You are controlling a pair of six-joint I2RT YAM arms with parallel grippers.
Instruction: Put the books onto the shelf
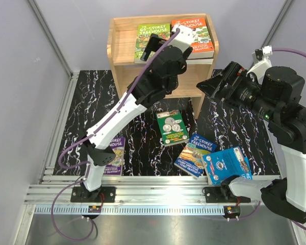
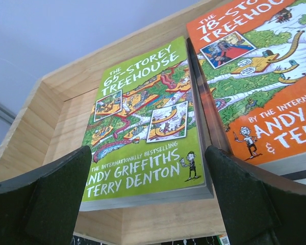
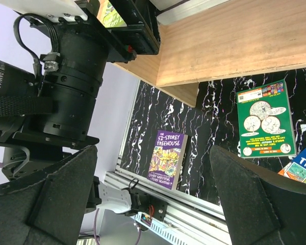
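Left gripper (image 2: 148, 196), jaws wide apart and empty, hovers just before the shelf's (image 1: 123, 30) top tier, where the green book (image 2: 143, 127) and orange book (image 2: 255, 76) lie flat. The green book reaches the shelf's front edge, so a clumsy retreat could drag it off. Right gripper (image 1: 214, 84), equally spread and empty, waits right of the shelf. Four books (image 1: 172, 127) lie on the mat (image 1: 92, 102) before the shelf.

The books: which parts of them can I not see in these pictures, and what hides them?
Purple book, top view: partly behind the left arm.
Green Treehouse book, top view: lower part covered by the left hand.
Orange book, left wrist view: cut off by the top and right edges.
Blue Treehouse book, right wrist view: mostly cut off by the right edge.
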